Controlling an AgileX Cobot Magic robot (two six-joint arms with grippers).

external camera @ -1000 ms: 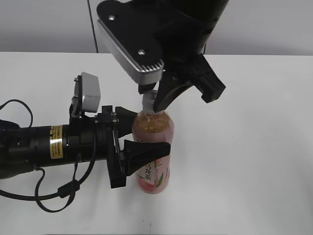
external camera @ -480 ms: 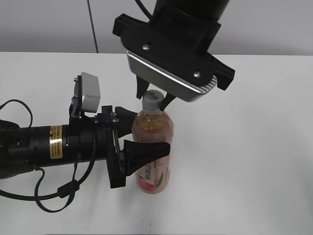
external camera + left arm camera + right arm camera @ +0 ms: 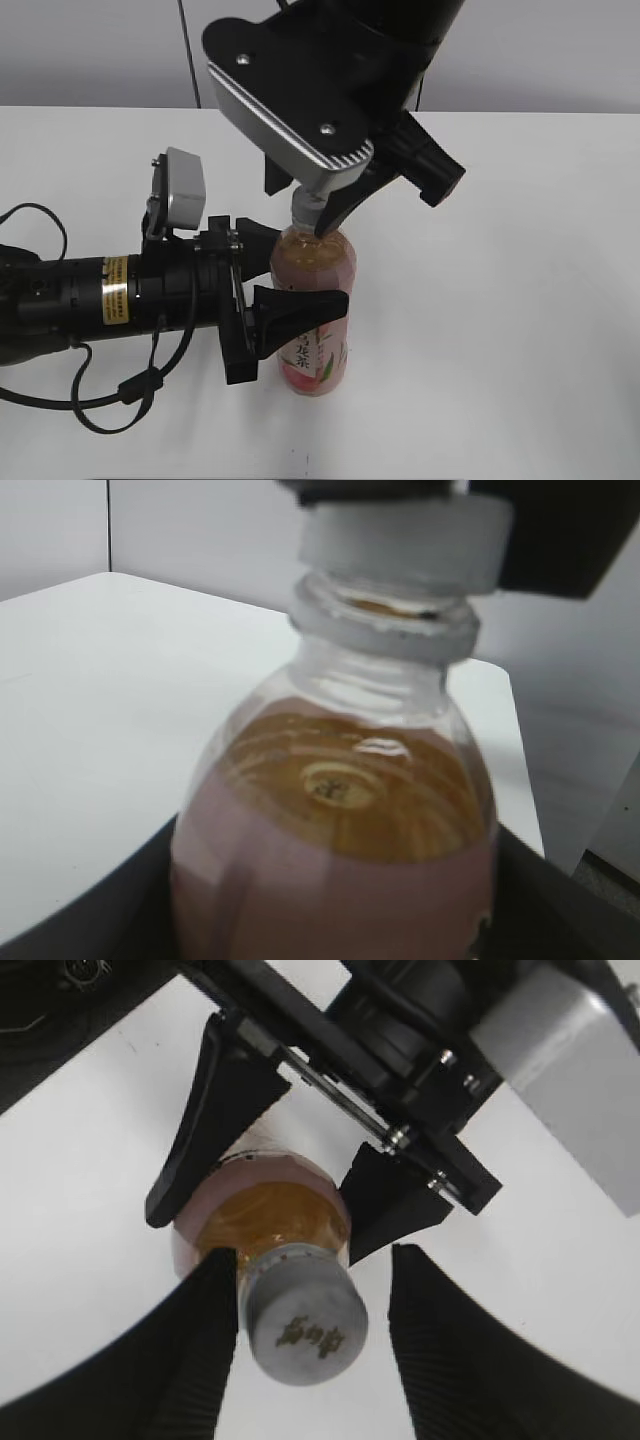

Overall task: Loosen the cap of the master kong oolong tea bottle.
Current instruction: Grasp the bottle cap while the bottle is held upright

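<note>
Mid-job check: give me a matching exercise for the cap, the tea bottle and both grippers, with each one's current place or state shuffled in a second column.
Column one:
1. cap
2. master kong oolong tea bottle
3. left gripper
4. right gripper

Column two:
A. jaws clamped on the bottle's body from the side
B. standing upright on the white table
C. white, sitting on the bottle's neck
D. jaws straddling the cap from above, with a gap showing on one side

Pairs: 1-C, 2-B, 3-A, 4-D

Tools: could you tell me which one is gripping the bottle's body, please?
The left tool, reaching in sideways, clamps the bottle; the right tool hangs above, straddling the cap.
</note>
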